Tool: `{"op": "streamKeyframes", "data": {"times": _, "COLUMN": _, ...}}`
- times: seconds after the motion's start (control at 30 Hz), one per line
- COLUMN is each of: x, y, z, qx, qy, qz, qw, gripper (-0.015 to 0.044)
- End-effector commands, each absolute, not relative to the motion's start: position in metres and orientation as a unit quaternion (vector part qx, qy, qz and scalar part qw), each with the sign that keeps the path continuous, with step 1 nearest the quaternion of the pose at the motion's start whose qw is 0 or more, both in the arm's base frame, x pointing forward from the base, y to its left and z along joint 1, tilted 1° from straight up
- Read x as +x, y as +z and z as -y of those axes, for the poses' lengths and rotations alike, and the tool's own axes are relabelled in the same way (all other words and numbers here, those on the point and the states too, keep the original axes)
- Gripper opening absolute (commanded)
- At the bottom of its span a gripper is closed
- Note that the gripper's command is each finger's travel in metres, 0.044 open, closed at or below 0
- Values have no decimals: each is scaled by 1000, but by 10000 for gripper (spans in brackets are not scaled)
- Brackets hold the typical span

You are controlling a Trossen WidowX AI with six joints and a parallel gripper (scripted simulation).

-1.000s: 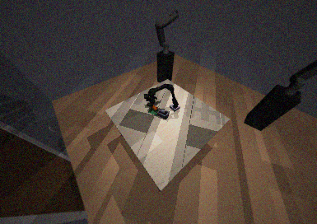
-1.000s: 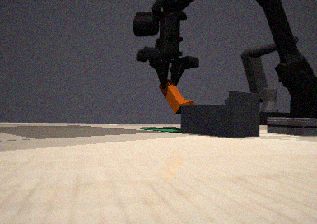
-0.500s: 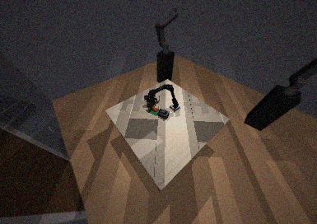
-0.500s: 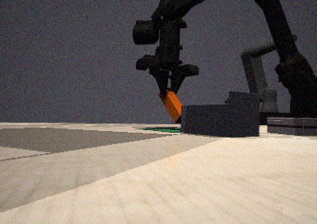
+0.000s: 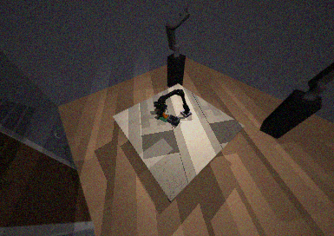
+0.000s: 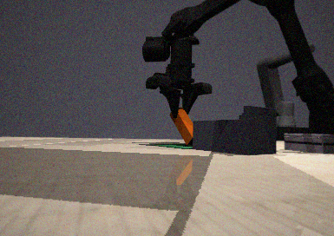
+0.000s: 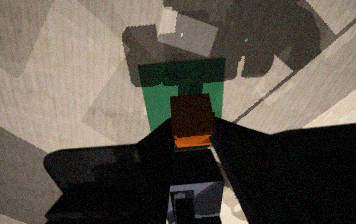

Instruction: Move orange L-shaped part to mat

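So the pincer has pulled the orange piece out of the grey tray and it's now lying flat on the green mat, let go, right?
Not quite. The orange piece is out of the grey tray, but it is not lying flat or released: the pincer is shut on its upper end, and it hangs steeply tilted above the green mat. The exterior view shows this, and the wrist view shows the piece between the fingers over the mat.
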State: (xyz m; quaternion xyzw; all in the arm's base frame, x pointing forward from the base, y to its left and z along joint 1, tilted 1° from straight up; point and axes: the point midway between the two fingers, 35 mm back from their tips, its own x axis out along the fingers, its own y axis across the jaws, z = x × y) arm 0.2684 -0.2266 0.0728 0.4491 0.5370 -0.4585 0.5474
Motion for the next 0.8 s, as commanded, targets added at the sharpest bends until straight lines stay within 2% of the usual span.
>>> {"op": "streamKeyframes", "data": {"times": 0.0, "x": 268, "y": 72, "z": 227, "qx": 447, "qy": -458, "qz": -538, "qw": 548, "gripper": 0}}
{"op": "streamKeyframes", "data": {"times": 0.37, "x": 268, "y": 72, "z": 227, "qx": 449, "qy": -459, "qz": -537, "qw": 547, "gripper": 0}}
{"op": "streamKeyframes", "data": {"times": 0.77, "x": 270, "y": 84, "z": 227, "qx": 449, "qy": -458, "qz": -537, "qw": 547, "gripper": 315}}
